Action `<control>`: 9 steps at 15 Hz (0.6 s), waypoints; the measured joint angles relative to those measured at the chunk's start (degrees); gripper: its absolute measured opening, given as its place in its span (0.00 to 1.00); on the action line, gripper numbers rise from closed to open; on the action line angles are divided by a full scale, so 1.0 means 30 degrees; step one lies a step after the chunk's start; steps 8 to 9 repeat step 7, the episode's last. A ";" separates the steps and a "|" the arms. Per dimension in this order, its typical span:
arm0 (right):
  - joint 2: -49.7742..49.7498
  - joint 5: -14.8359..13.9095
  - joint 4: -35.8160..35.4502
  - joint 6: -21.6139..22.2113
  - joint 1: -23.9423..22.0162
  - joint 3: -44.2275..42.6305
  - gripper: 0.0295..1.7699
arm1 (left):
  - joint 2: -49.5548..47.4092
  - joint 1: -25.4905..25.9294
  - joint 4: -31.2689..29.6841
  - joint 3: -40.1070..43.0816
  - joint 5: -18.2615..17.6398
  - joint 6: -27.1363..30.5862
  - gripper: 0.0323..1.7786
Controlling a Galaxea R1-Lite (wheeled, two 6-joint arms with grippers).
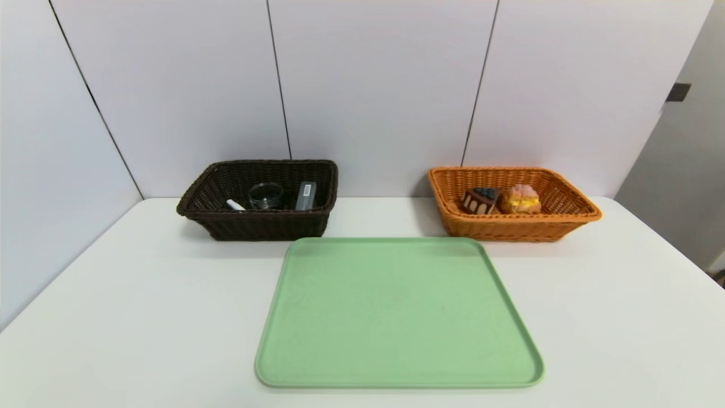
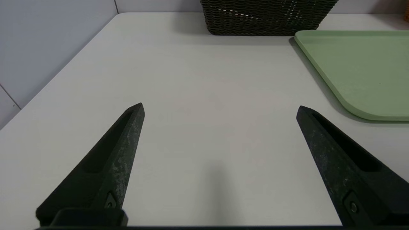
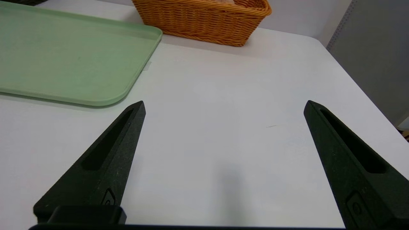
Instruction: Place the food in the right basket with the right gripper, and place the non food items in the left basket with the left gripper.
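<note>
Dark brown wicker makes up the left basket [image 1: 269, 225], and from here I can see the white marker [image 1: 235, 205], the clear glass cup [image 1: 265, 195] and the grey case [image 1: 306, 196] all inside it. Over in the orange basket [image 1: 510, 229] sit the cake wedge [image 1: 480, 201] and, just beside it, the cream puff [image 1: 521, 199]. The green tray [image 1: 396, 311] between the arms has nothing on it, so I'd call the sorting finished.

The left gripper [image 2: 220, 107] is over the white table [image 1: 141, 317] on its own side, fingers wide apart with nothing between them; the right gripper [image 3: 227, 102] is the same on the other side.

What's left, I'd judge, is simply resting well: keep both arms back, clear of the tray's edges and the basket rims, and don't reach in to straighten anything, since a nudge could tip the cake or knock the cup.
</note>
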 joint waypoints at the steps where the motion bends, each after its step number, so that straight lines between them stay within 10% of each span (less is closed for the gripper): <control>1: 0.0000 0.0033 0.0008 -0.0012 0.0000 0.0000 0.97 | 0.0000 0.0000 -0.0008 0.0008 0.0020 -0.0093 0.95; 9: 0.0008 -0.0004 0.0163 0.0008 0.0008 0.0000 0.97 | 0.0000 -0.0008 -0.0020 0.0008 0.0041 -0.0118 0.95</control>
